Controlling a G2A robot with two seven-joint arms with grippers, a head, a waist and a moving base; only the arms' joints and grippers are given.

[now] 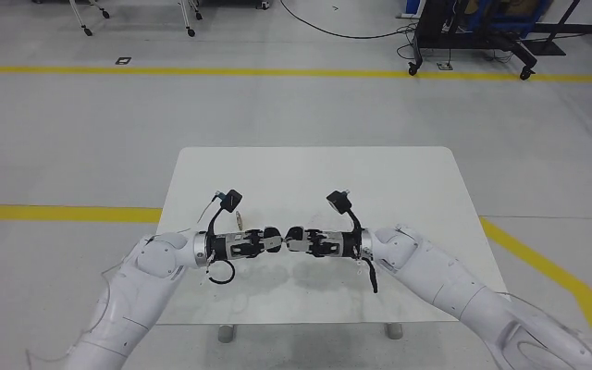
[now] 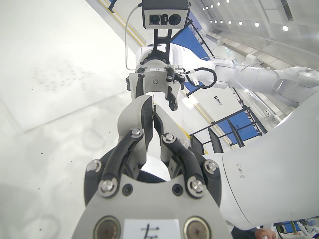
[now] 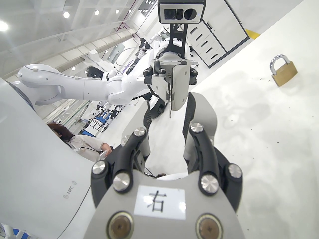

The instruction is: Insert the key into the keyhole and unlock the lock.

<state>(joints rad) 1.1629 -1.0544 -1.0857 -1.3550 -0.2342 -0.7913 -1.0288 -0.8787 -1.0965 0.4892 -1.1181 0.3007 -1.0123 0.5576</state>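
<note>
The task looked barely started: the key [image 3: 170, 104] was off the table [image 1: 407, 185] but not near the keyhole. The left gripper [image 2: 152, 104] pinched it tight, its bow pointing at the right gripper [image 3: 170, 110], whose fingers stood wide apart either side, holding nothing. The lock [image 3: 284, 70], brass with a steel shackle seemingly shut, stood upright on the table just beyond the left wrist. Inserting and turning were left.

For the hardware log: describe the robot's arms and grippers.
The left arm and right arm have glossy white shells. The left gripper and right gripper have grey bodies, black linkages with silver screws, black ribbed pads, and a white label bearing a black character. A black camera tops each wrist.
</note>
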